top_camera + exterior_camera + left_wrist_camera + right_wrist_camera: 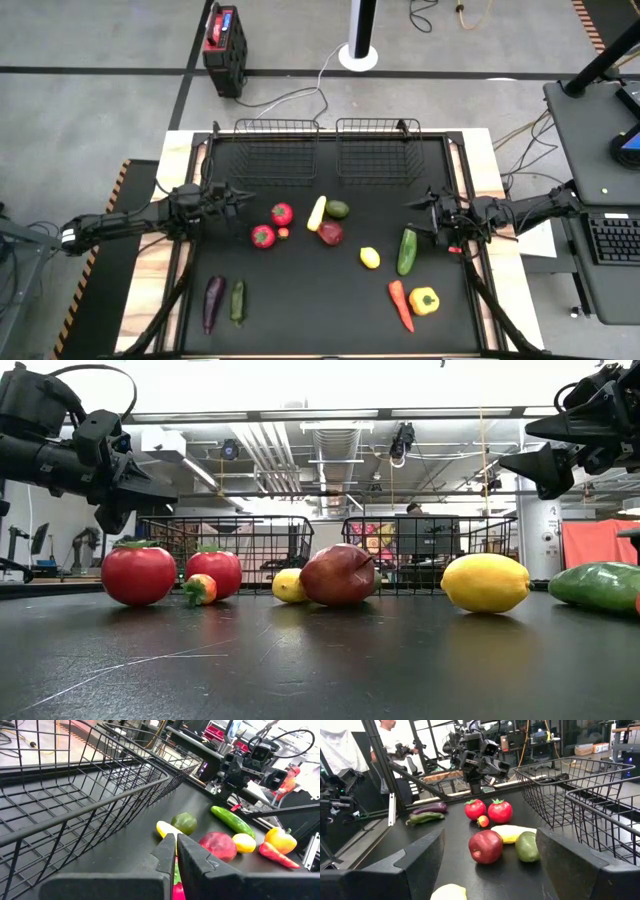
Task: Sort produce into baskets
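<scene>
Two black wire baskets [277,150] [378,150] stand side by side at the table's far edge. The produce lies loose on the black mat: two tomatoes [282,213] [263,236], yellow squash [316,213], avocado [338,209], red apple [330,233], lemon [370,257], cucumber [407,250], carrot [400,305], yellow pepper [425,300], eggplant [213,302] and a long green pepper [238,300]. My left gripper [238,195] [176,845] is shut and empty, above the mat left of the tomatoes. My right gripper [415,205] [490,835] is wide open and empty, above the mat near the cucumber's far end.
A red-and-black box [225,38] and a white pole base [358,55] stand on the floor beyond the table. A side desk with a keyboard [610,240] is at the right. A person [385,740] stands beyond the table's left side.
</scene>
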